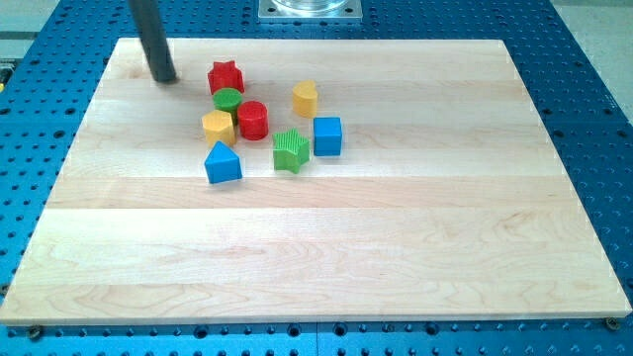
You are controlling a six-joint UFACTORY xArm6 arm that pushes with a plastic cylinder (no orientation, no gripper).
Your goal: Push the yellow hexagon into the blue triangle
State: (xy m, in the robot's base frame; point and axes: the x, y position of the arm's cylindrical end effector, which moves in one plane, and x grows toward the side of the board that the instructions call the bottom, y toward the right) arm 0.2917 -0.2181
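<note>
Eight blocks are bunched up on your wooden board (326, 257), all in the upper-left middle, so it's a tight little crowd. My tip (164, 80) is moving near the board's top-left corner, low over the wood and touching nothing, and it's just a bare rod so no jaws to open or close. From the tip, the red star (226, 76) is the nearest block, at about 3 o'clock. The yellow hexagon (218, 127) you care about sits at roughly 4 o'clock from the tip, and the blue triangle (223, 163) is just beside it at its 6 o'clock, a small gap between them as far as you can tell. The green cylinder (228, 99) is snug at the hexagon's 12 o'clock, and the red cylinder (253, 120) is right at its 3 o'clock. Further along toward 3 o'clock you've got a yellow block (305, 98), shape's hard to call, plus the green star (291, 150) and blue cube (327, 135) next to each other.
</note>
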